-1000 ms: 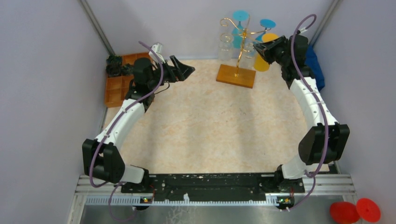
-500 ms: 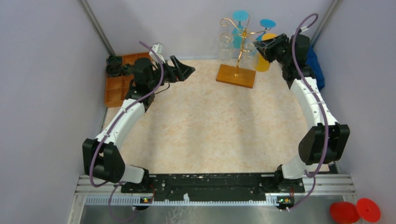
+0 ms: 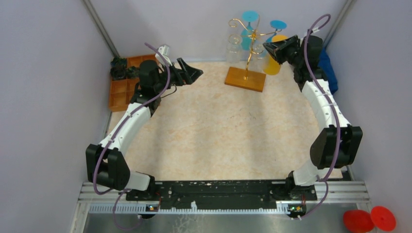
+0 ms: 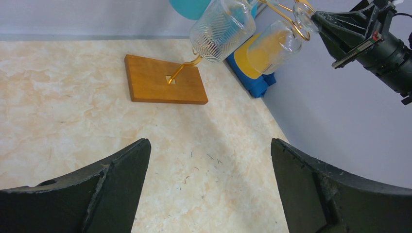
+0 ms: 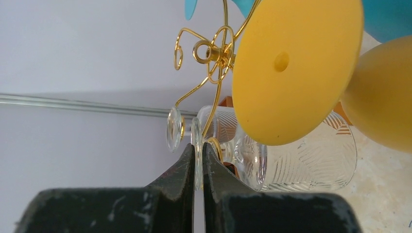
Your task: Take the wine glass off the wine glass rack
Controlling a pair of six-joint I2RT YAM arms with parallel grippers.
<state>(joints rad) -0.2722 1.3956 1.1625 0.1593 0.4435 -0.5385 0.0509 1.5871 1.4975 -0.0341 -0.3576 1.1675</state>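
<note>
A wine glass rack of thin gold wire on a wooden base stands at the far edge of a marbled table, right of centre. Glasses hang from it upside down, overlapping so much from above that counting them is hard.

The right gripper reaches in from the right. Its wrist camera shows the fingertips pinched shut on the thin rim of a clear foot belonging to a patterned wine glass, which hangs on a wire arm. A second clear foot sits just beside it. A yellow glass fills much of that view and hides part of the clear bowl.

The left gripper hovers over the table's far left with its jaws spread wide, well apart from the rack.
</note>
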